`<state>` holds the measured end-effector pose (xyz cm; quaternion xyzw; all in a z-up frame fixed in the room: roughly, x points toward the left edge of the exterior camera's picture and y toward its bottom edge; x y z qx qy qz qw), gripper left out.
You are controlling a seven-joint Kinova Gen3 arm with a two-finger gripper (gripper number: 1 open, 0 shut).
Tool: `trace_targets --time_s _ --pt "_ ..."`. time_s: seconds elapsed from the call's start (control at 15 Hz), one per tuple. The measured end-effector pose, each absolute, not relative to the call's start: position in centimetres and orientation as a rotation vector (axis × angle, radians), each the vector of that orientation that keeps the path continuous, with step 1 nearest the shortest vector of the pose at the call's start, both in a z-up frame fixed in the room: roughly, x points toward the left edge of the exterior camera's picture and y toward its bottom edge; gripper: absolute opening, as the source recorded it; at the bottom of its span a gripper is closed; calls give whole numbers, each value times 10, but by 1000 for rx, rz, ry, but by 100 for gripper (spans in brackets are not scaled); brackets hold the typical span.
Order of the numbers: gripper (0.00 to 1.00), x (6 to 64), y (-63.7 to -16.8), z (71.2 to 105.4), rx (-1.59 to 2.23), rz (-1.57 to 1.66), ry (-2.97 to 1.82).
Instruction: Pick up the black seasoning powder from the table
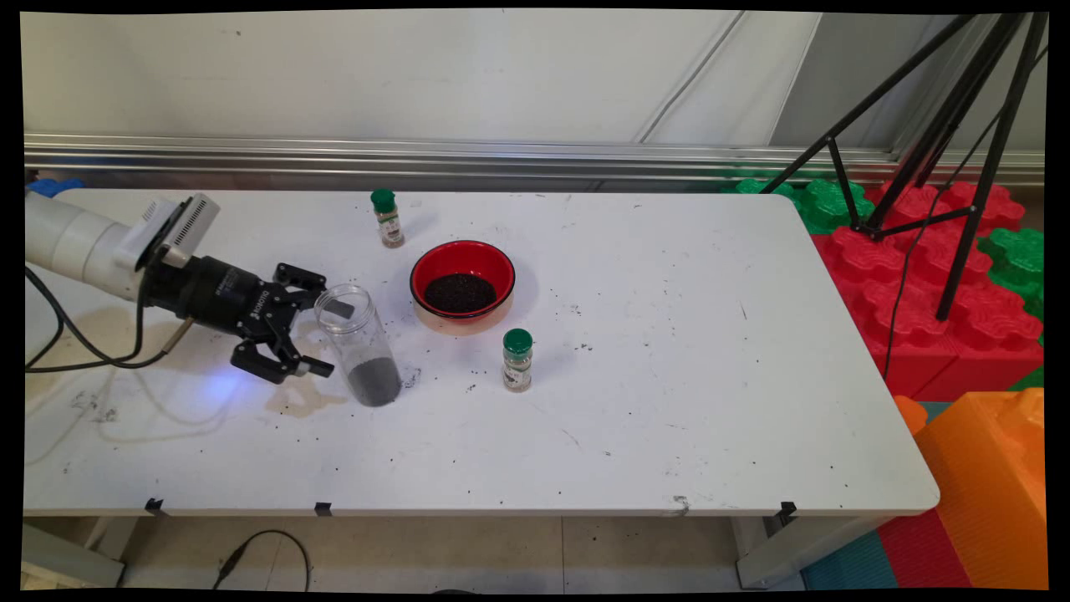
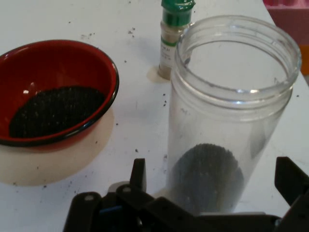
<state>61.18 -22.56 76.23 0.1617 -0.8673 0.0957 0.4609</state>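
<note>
The black two-finger pincer (image 1: 309, 322) reaches in low from the left, its fingers spread apart with the tall clear plastic jar (image 1: 361, 343) standing between them. In the hand view the two fingertips (image 2: 138, 175) sit on either side of the jar (image 2: 227, 121) with a gap showing on each side — neither finger appears to press on the wall, though contact low on the jar cannot be ruled out.

The jar stands upright on the white surface (image 1: 635, 401), open at the top, with a shallow layer of dark grains at its bottom. Just to its right sits a round bowl, red inside with a black rim (image 1: 462, 284), holding a patch of the same dark grains; in the hand view the bowl (image 2: 53, 92) lies to the left of the jar.

Two small spice bottles with green caps stand upright: one (image 1: 388, 217) near the far edge, behind the jar and bowl, and another (image 1: 517, 359) in front of the bowl to the right — this second one (image 2: 174, 38) shows just beyond the jar's rim in the hand view.

Dark specks are scattered across the surface around the jar and bowl. A black tripod (image 1: 936, 150) stands on red and green foam blocks (image 1: 911, 284) at the right.
</note>
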Motion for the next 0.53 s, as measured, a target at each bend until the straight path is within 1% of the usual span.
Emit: trace_targets --time_s 0.53 --pt "100 598 -229 748 360 245 -2083"
